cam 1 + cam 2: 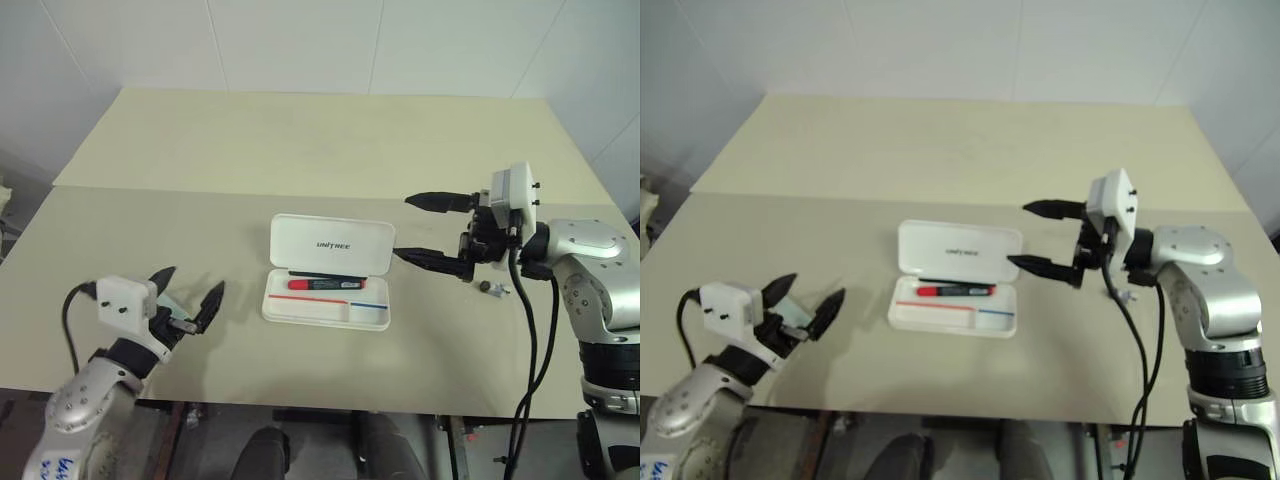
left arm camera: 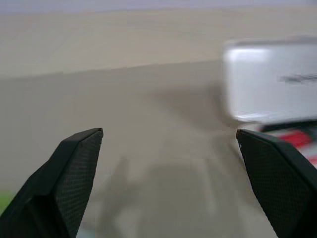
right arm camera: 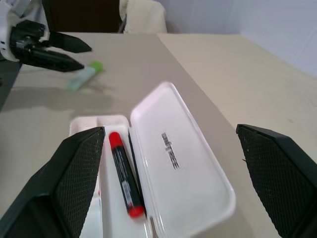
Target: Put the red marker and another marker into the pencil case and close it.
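Observation:
The pencil case lies open at the table's middle, with its white lid raised at the back. In its tray rests the red marker, red at one end and black along the barrel. On the table at the left lies the light-green marker, just below my left gripper. That gripper is open, holds nothing and hovers low near the front edge. My right gripper hangs open and empty just right of the case, above the table, with its fingers pointing at the lid.
A small dark object lies on the table beside my right arm. The table's front edge runs close to the left gripper. A seam crosses the tabletop behind the case.

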### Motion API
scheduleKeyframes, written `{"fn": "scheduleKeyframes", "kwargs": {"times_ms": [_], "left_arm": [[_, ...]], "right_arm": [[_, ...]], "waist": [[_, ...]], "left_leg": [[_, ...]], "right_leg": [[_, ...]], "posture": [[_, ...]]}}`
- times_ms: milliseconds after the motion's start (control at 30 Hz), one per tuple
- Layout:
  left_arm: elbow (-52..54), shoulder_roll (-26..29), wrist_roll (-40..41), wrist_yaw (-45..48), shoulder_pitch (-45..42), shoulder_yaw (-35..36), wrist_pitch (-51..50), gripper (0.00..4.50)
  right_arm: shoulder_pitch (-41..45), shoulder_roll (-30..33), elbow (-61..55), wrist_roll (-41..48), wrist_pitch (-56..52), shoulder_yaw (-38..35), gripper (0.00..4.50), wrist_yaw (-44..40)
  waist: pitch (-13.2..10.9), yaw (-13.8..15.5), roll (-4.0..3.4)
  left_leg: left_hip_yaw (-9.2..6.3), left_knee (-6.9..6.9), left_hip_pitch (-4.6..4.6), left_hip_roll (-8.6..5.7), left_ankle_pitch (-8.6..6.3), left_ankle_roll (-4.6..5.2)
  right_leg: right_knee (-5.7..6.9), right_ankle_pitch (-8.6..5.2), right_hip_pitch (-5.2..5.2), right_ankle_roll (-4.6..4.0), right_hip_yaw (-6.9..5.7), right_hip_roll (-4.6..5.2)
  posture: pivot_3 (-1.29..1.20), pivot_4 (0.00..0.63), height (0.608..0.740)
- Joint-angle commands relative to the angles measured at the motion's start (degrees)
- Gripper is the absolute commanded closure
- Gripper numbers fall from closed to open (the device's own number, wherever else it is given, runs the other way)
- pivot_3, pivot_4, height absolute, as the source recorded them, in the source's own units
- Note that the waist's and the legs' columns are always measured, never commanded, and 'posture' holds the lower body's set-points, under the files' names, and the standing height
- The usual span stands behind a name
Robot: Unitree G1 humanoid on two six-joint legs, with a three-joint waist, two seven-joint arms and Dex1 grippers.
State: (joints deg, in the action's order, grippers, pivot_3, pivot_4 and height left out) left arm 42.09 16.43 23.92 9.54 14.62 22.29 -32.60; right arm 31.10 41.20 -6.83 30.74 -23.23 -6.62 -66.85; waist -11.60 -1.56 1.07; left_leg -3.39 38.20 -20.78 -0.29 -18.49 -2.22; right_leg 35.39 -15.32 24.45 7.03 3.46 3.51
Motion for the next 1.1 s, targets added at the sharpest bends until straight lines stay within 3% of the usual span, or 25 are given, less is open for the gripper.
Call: {"fn": "scheduleKeyframes", "kwargs": {"times_ms": [33,233,400,767,1033,1100], "left_arm": [[5.3,-3.5,-4.6,-8.6,1.6,0.2,-2.4,0.00],[8.4,-9.9,-7.2,-16.2,3.3,-2.7,-8.1,0.00],[6.1,-11.7,-9.7,-19.8,0.8,-3.5,-11.4,0.00],[-2.5,-10.4,-12.6,-20.3,-6.9,-5.1,-15.7,0.00],[-4.4,-12.8,-14.6,-23.6,-9.6,-5.2,-20.9,0.00],[-3.9,-13.6,-14.6,-24.1,-9.8,-4.5,-21.5,0.40]], "right_arm": [[1.5,0.7,-0.3,0.1,2.0,-0.3,0.03,-0.7],[1.9,0.1,-1.7,0.7,1.2,0.5,0.03,0.1],[2.9,0.5,-1.8,1.2,0.8,0.7,0.03,0.2],[4.1,0.7,-3.4,1.6,-0.4,1.0,0.03,0.4],[3.9,0.9,-4.5,1.9,-0.8,0.4,0.03,1.0],[3.9,0.8,-4.6,1.9,-0.6,0.4,0.00,1.3]], "waist": [[0.0,0.0,0.00],[0.0,0.0,0.03],[0.0,0.1,0.04],[0.0,0.1,0.06],[0.0,0.2,0.05],[0.0,0.2,0.05]], "left_leg": [[0.03,-0.01,0.08,0.00,0.00,0.01],[0.08,0.00,0.16,-0.02,0.01,0.00],[0.07,-0.01,0.15,-0.03,0.01,0.00],[0.06,-0.04,0.14,-0.03,0.01,-0.01],[0.04,-0.04,0.23,-0.04,0.03,-0.03],[0.05,-0.04,0.36,-0.05,0.03,-0.03]], "right_leg": [[0.01,0.00,-0.04,-0.01,0.01,0.00],[0.02,-0.01,-0.11,-0.01,0.06,-0.01],[0.00,-0.01,-0.11,-0.02,0.05,-0.01],[-0.05,-0.01,-0.12,-0.02,0.02,-0.01],[-0.02,0.00,-0.19,-0.02,0.02,0.00],[-0.02,0.00,-0.32,-0.02,0.03,0.00]], "posture": [[0.00,0.150,0.740],[0.00,0.150,0.740],[0.00,0.150,0.740],[0.00,0.150,0.740],[0.00,0.150,0.740],[0.00,0.150,0.740]]}}
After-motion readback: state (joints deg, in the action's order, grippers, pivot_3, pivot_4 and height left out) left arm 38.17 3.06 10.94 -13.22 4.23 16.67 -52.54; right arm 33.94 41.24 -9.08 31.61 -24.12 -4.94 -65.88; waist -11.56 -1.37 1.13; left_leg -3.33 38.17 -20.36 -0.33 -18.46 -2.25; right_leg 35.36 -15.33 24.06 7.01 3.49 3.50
